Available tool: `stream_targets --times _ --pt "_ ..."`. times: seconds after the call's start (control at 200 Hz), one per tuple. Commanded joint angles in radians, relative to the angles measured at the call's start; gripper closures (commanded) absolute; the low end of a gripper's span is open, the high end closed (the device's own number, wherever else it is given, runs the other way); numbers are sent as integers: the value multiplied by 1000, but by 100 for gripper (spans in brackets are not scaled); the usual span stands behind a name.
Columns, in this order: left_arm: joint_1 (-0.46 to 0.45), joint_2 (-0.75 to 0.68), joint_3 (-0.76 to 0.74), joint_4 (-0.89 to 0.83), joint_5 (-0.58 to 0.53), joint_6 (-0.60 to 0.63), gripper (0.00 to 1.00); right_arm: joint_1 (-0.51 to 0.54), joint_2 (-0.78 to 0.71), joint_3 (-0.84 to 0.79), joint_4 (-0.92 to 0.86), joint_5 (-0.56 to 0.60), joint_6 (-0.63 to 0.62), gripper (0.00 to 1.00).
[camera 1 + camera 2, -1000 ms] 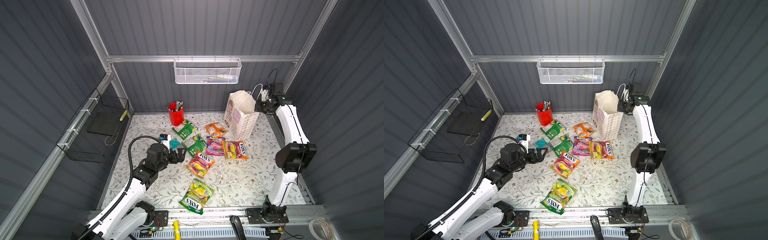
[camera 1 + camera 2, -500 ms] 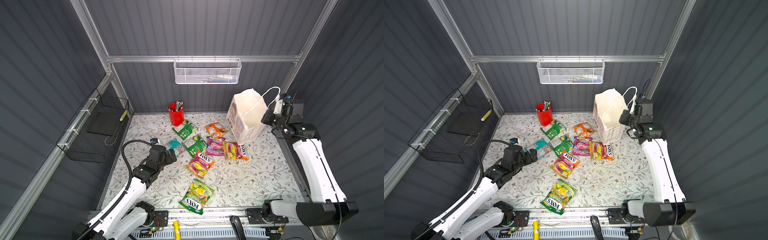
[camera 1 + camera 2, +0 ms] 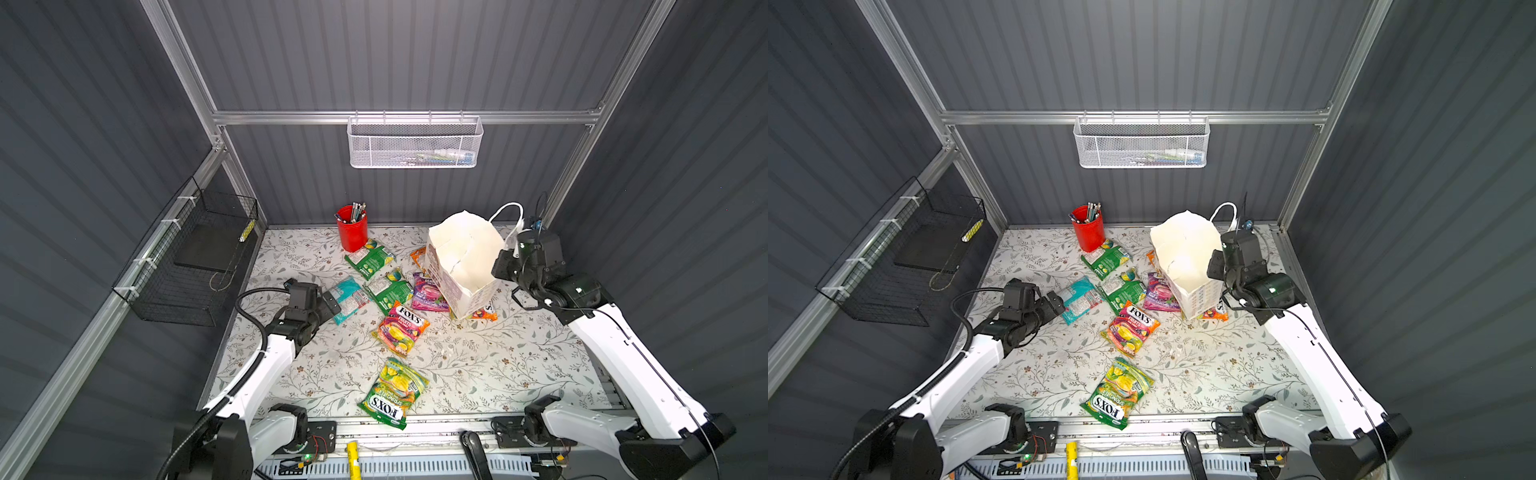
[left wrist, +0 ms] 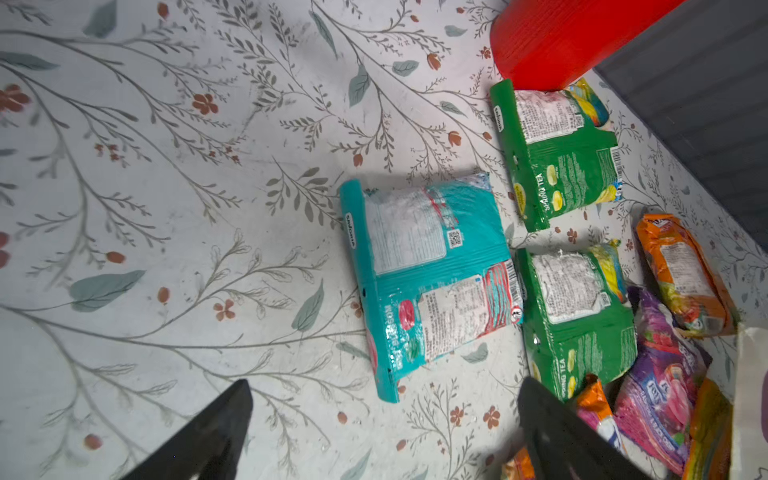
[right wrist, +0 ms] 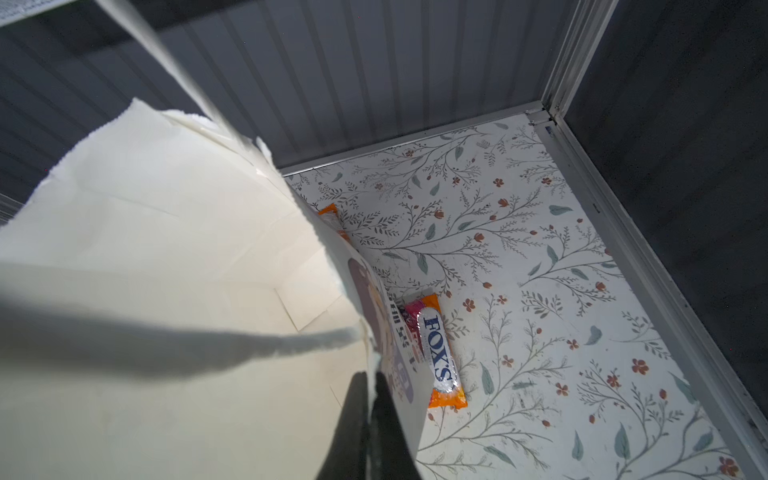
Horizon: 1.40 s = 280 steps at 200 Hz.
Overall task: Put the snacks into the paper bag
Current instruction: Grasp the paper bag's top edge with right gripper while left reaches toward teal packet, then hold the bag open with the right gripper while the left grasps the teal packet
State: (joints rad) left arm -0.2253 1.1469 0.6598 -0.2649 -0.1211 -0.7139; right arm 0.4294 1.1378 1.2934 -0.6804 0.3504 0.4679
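The left hand [image 4: 386, 395] is hovering low over the surface [image 3: 478, 365]. Its 2 black fingers [image 4: 216, 432] are standing wide apart and holding nothing, and a teal packet [image 4: 432, 274] is lying just ahead of the tips. The right hand [image 5: 371, 386] is pressing its fingers together on the thin side wall of the paper bag [image 5: 166, 249], close to the rim.

In both top views the bag is leaning at the right rear of the surface with its mouth gaping wide. Its white paper is matte and creased, and a white cord handle [image 3: 509, 210] is looping up behind it.

8 snacks [image 3: 388, 289] are lying flat on the surface, all in glossy, crinkled plastic:
- 2 green packets are sitting side by side, next to the teal one.
- A purple packet [image 3: 428, 293] and an orange FOX'S packet [image 5: 440, 357] are partly covered by the bag's lower edge.
- Another orange packet [image 3: 417, 255] is peeking out behind the bag.
- A pink-yellow packet [image 3: 401, 328] is lying in the middle.
- A green-yellow packet [image 3: 392, 392] is lying near the front edge.

A ribbed red cup [image 3: 352, 232] of pens is standing at the back, just beside the far green packet. A white mesh basket [image 3: 413, 143] is hanging on the rear wall, and a black wire basket [image 3: 195, 257] is hanging on the left wall. The surface is showing a pale print of leaves and small red flowers.
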Motion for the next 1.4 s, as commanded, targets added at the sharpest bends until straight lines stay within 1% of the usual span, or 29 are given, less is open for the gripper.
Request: stream_targets --times 0.0,0.075,0.135,0.27,0.355,0.475,0.545,0.62,0.695,0.806,0.926,1.026,1.096,1.146,1.201,1.396 --pt "6 86 8 86 72 -29 0 35 -13 -16 29 77 32 100" --pt "10 140 15 105 37 -30 0 61 -3 9 -16 143 77 100" --pt "26 172 5 133 41 -35 0 83 25 49 -69 179 118 100" --pt "38 256 10 192 61 -32 3 130 60 61 -81 230 120 100" --pt "43 319 22 225 88 -23 5 140 76 66 -90 227 127 100" --pt "44 376 42 257 121 -1 14 156 61 41 -54 186 131 100" --pt "44 388 41 269 120 -6 21 160 62 42 -60 163 130 100" --pt "44 389 31 274 104 -15 27 168 68 43 -63 151 112 100" --pt "43 379 14 291 100 -22 35 180 68 27 -51 180 98 100" --pt "44 350 -13 316 114 -30 54 184 43 -1 -27 159 91 100" --pt "44 308 -32 323 121 -31 73 185 9 -52 2 176 79 100" --pt "44 270 -43 322 136 -43 81 185 -11 -74 24 176 75 100" --pt "43 240 -39 295 142 -52 89 184 -13 -75 21 172 74 100" --pt "44 209 -34 273 150 -49 96 184 -13 -78 21 172 73 100" --pt "44 170 -27 239 159 -49 100 185 -13 -88 33 179 68 100" --pt "44 -1 19 79 202 -19 100 185 -13 -99 42 185 66 100"
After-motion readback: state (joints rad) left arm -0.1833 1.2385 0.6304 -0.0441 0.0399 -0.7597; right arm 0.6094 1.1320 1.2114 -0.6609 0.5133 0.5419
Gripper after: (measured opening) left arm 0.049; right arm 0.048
